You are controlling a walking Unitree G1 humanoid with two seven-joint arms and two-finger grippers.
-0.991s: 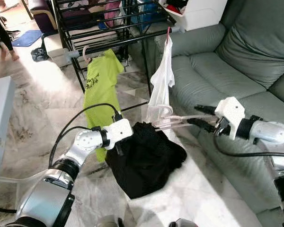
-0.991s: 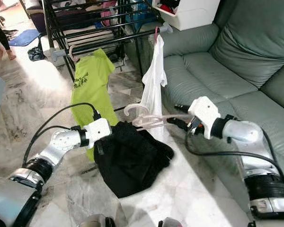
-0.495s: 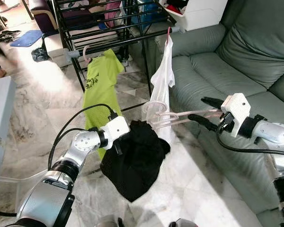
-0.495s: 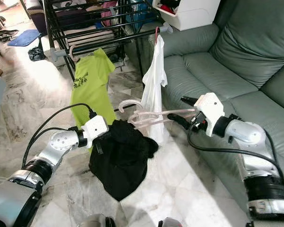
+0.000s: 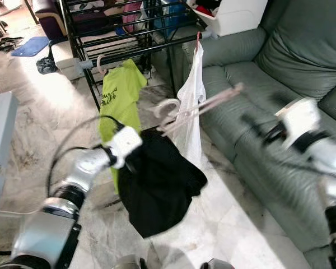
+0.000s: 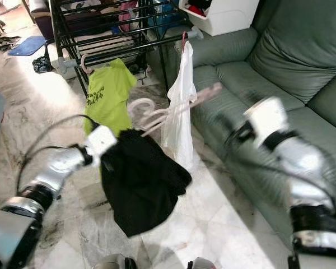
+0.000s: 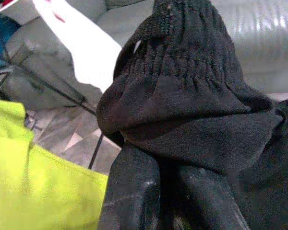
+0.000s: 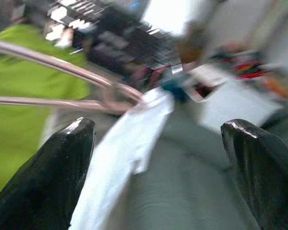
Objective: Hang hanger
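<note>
Left end effector (image 7: 168,191) clamped on black garment (image 5: 157,185), pink hanger (image 5: 196,109) in its collar. Right end effector (image 8: 163,167) blurred, fingers apart, holding nothing, near sofa (image 5: 302,67).

Three garments: one lime shirt (image 5: 121,92), one white top (image 5: 191,103), one black garment (image 5: 157,185); three hangers; one rack (image 5: 123,39).

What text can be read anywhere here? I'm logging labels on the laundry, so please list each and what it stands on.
Green shirt hanging on the drying rack: a dark print on the chest, several lines, too small and blurred to read.
Black garment in the left gripper: a small pale tag at the seam, nothing legible on it.
White garment and pink hanger: no writing to be seen.
</note>
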